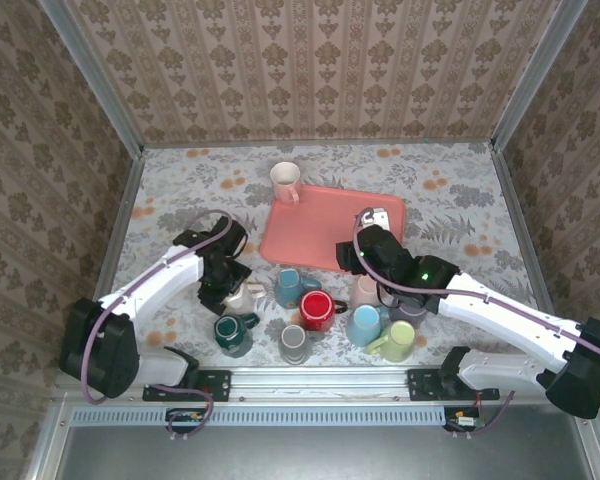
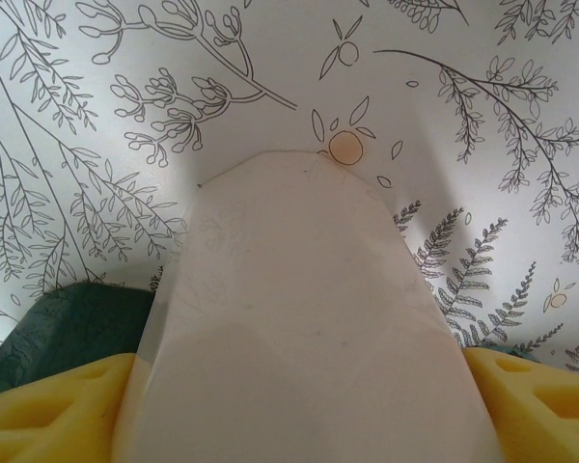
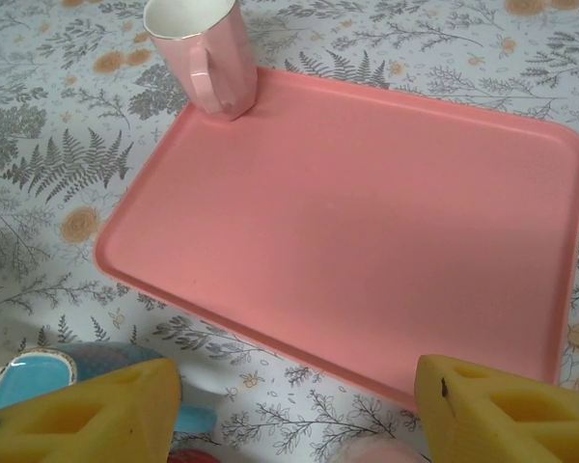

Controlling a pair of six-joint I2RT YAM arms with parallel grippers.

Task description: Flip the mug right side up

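The floral-clothed table (image 1: 450,190) carries a flat pink plastic tray (image 1: 330,225) at mid-frame. Below it, left of centre, the glazed cream mug (image 1: 244,297) lies half hidden under the left gripper (image 2: 299,400). Yellow pads flank it, but I can't tell whether they pinch it, nor which way up it sits. The right gripper (image 3: 294,405) hangs agape and empty over the tray's near edge.

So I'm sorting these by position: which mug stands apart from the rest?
The pale pink mug at the far left corner of the tray, standing upright. The other mugs are bunched together on the near side of the tray.
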